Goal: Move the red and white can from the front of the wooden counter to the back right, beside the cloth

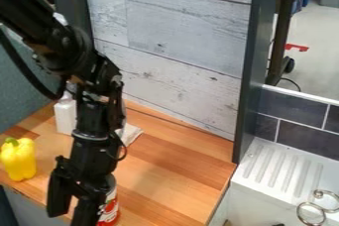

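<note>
Claw spread beside a red-and-white can

The black arm point(92, 121) comes in from the upper left, and its claw point(70, 217) hangs low over the near edge of the wooden table point(179, 170). The two fingers stand apart, with a gap between them and nothing pinched there. Just to the right of the claw, and partly hidden by it, the can point(111, 210) stands upright at the bottom of the view; whether the two touch, I cannot tell. A yellow bell pepper point(19, 159) with a green stem is near the table's left edge. Farther back, a white container point(65, 116) stands partly behind the arm, and something flat and pale point(131, 134) lies to its right. Pale wooden boards point(179, 31) rise behind the table. At the right are a white grooved drainboard point(281, 165), metal rings point(311, 213) and dark tiles point(301, 138).
</note>
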Controlling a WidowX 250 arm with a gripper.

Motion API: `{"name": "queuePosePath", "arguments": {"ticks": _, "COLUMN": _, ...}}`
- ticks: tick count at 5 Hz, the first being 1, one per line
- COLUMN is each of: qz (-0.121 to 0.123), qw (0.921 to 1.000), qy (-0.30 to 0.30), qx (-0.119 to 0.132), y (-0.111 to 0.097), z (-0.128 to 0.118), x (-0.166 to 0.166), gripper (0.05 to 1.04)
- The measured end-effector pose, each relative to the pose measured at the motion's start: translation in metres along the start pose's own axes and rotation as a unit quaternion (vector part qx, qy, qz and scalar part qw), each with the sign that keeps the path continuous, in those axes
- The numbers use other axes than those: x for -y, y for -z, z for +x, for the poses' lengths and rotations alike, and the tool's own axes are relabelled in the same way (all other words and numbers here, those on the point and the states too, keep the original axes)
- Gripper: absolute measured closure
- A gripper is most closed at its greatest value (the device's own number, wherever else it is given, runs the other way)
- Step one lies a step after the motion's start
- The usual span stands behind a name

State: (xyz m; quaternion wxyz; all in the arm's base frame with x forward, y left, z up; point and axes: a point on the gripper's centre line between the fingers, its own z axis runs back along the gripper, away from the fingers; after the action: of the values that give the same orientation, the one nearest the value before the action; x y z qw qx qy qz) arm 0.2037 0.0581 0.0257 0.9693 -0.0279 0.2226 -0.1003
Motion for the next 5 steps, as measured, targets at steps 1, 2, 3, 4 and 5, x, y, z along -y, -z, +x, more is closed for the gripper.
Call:
{"name": "queuePosePath", "arguments": {"ticks": 1, "qz": 0.019, "qw": 0.9985, "qy": 0.014, "qx": 0.048, "y": -0.017, "z": 0.026, "x": 0.006, "gripper": 0.083}}
{"name": "queuePosePath", "arguments": {"ticks": 2, "qz": 0.03, "qw": 0.9953, "qy": 0.026, "qx": 0.089, "y": -0.032, "z": 0.061, "x": 0.015, "gripper": 0.083}}
{"name": "queuePosePath", "arguments": {"ticks": 3, "qz": 0.039, "qw": 0.9917, "qy": 0.02, "qx": 0.121, "y": -0.049, "z": 0.097, "x": 0.016, "gripper": 0.083}}
{"name": "queuePosePath", "arguments": {"ticks": 4, "qz": 0.035, "qw": 0.99, "qy": 0.009, "qx": 0.136, "y": -0.06, "z": 0.124, "x": 0.011, "gripper": 0.083}}
{"name": "queuePosePath", "arguments": {"ticks": 5, "qz": 0.034, "qw": 0.9878, "qy": -0.001, "qx": 0.152, "y": -0.073, "z": 0.146, "x": 0.005, "gripper": 0.083}}
